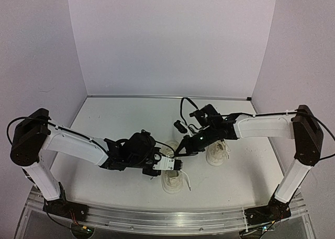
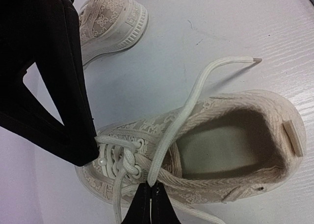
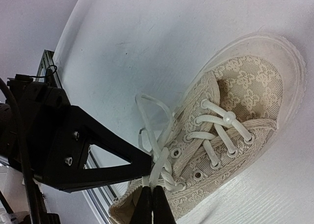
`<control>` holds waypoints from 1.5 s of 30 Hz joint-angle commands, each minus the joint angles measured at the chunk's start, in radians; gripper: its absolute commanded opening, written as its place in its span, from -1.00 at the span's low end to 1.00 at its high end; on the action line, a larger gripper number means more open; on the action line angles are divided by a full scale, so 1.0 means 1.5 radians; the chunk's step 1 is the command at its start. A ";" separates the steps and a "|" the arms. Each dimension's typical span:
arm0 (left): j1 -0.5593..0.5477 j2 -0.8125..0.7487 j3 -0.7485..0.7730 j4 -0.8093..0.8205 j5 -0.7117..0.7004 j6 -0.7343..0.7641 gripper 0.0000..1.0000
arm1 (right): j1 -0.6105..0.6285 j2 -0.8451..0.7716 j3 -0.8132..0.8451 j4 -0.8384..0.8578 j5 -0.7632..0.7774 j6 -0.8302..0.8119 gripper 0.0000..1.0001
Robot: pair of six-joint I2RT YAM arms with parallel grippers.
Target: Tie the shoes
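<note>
Two cream lace-pattern shoes stand on the white table. Both grippers meet over the near shoe [image 1: 171, 182]; the other shoe [image 1: 217, 154] stands to its right. In the left wrist view my left gripper [image 2: 151, 187] is shut on a white lace [image 2: 191, 99] that runs across the near shoe [image 2: 235, 136] to a free tip. The second shoe [image 2: 113, 23] shows at the top left. In the right wrist view my right gripper [image 3: 152, 190] is shut on a lace strand [image 3: 162, 160] by the top eyelets of the same shoe [image 3: 245, 87]. The left gripper [image 1: 175, 166] and right gripper [image 1: 180, 154] almost touch.
The right gripper's black finger [image 2: 49, 87] fills the left of the left wrist view, close to the shoe's tongue. The left gripper's black body [image 3: 98, 155] sits just left of the right fingertips. The table's metal front rail [image 1: 167, 218] runs below the shoes.
</note>
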 commanded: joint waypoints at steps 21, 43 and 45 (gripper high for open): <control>-0.002 -0.049 0.010 0.060 0.002 -0.048 -1.00 | 0.002 0.005 0.010 0.018 0.001 0.006 -1.00; -0.002 0.002 0.027 0.070 0.040 -0.050 -0.58 | 0.002 0.006 0.008 0.018 -0.002 0.006 -1.00; -0.002 0.005 0.033 0.066 0.043 -0.049 -0.62 | 0.002 0.007 0.008 0.018 -0.002 0.006 -1.00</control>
